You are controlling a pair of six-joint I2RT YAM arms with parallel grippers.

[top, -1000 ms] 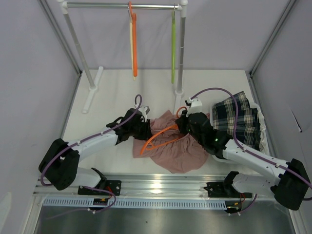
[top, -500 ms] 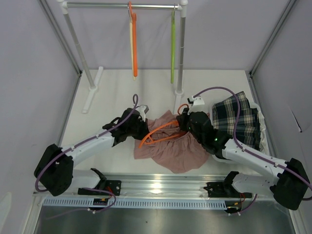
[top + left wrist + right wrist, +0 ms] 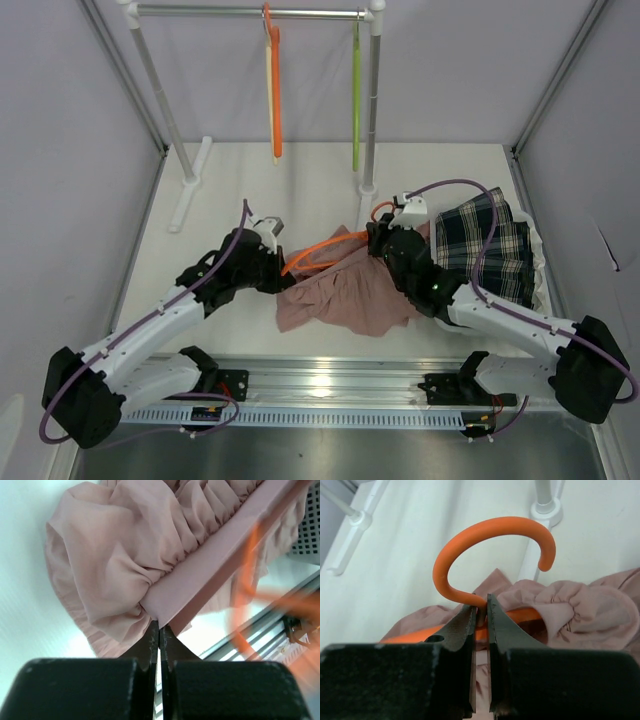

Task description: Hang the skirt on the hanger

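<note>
Pink ruffled garment (image 3: 350, 298) lies crumpled mid-table, an orange hanger (image 3: 318, 255) partly tucked into it (hook end raised). On the rail (image 3: 250, 12) hang a second orange hanger (image 3: 273, 95) and a lime-green hanger (image 3: 355, 95).

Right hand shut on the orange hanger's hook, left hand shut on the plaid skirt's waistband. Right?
No. The left wrist view shows the left hand shut on the waistband of the pink garment, not that of the plaid skirt. The right hand is shut on the orange hanger at its hook, as said.
</note>
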